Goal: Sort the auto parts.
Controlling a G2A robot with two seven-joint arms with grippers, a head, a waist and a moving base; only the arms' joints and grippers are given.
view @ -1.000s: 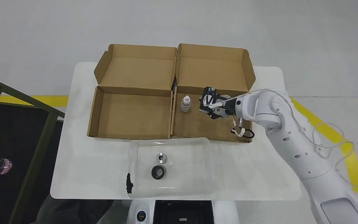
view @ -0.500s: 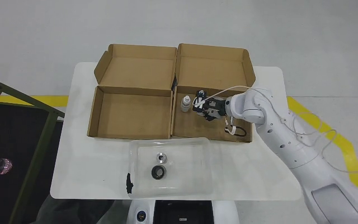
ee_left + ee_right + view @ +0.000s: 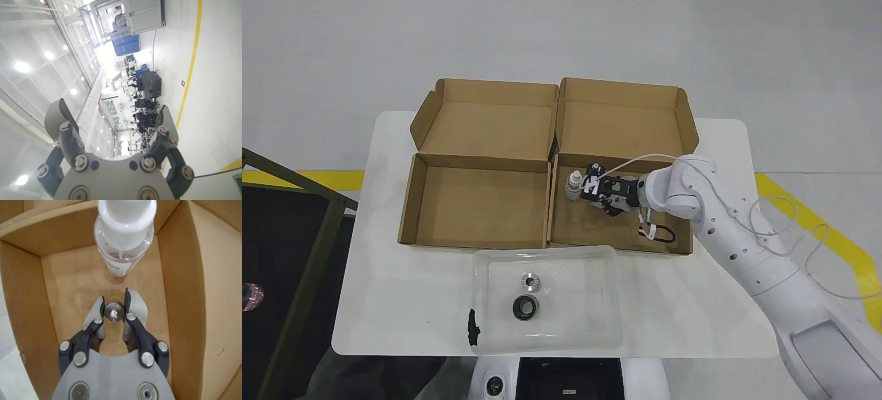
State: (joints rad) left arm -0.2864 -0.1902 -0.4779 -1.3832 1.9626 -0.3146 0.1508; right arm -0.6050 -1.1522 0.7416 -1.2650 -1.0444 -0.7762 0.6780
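Top: R gripper [image 3: 594, 188] sits inside R box [image 3: 614, 228]. Bottle [image 3: 573, 183] is just beside its tips, on the L box [image 3: 477, 205] side. Can't make out the grip from here. Tray [image 3: 572, 262] at the near edge has a silver part [image 3: 531, 280] and a black ring [image 3: 526, 307], well apart from the R arm.

L wrist: L gripper [image 3: 113, 111] is spread wide, empty, aimed out at the room.

R wrist: fingers opening to let go of a small metal stud [image 3: 114, 313], long axis end-on to cam. Bottle stands upright dead ahead, near but not touching. I reckon the release must stay short of it. Floor under the stud is hidden, so I can't tell height.
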